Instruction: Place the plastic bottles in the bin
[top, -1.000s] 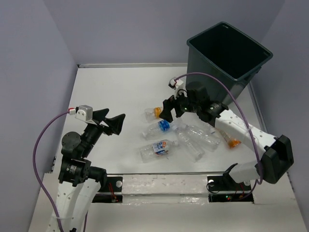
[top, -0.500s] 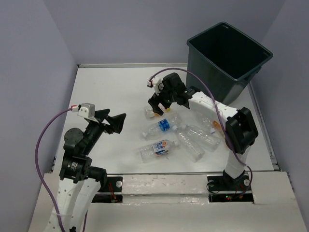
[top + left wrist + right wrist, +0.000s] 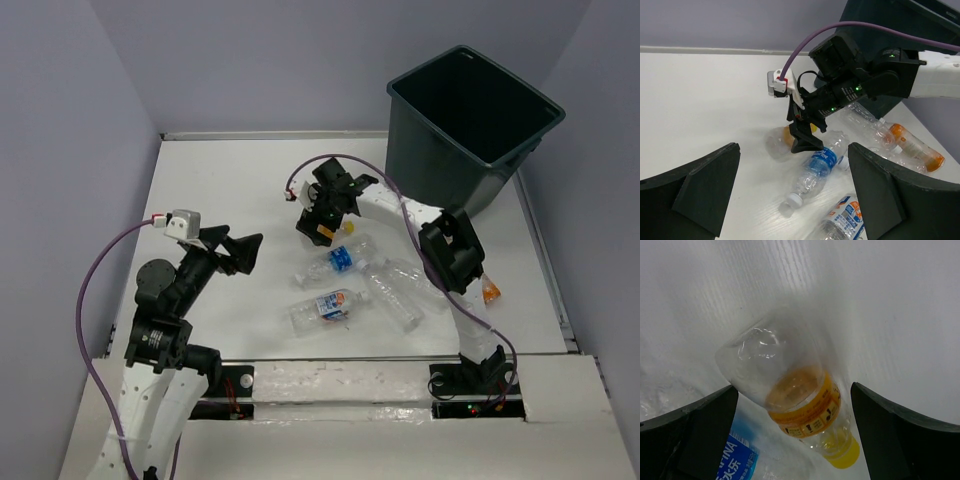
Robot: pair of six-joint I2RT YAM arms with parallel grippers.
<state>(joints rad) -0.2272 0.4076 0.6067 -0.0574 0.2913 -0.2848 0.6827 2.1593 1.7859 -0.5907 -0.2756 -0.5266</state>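
Right gripper (image 3: 318,222), spread wide, straddles the orange-labelled bottle (image 3: 800,405): probably light, thin-walled, crushable and slippery; best held at the labelled mid-body.

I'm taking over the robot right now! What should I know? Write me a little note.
Left gripper: open and empty, raised over the left side of the table.
Right gripper: open, lowered around the orange-label bottle, not closed on it.
Bin: far right corner; no bottle shows inside.
Blue-label bottle and the other bottles lie mid-table.
Done: nothing binned.
Left: grip this bottle, drop it in the bin, then the others.
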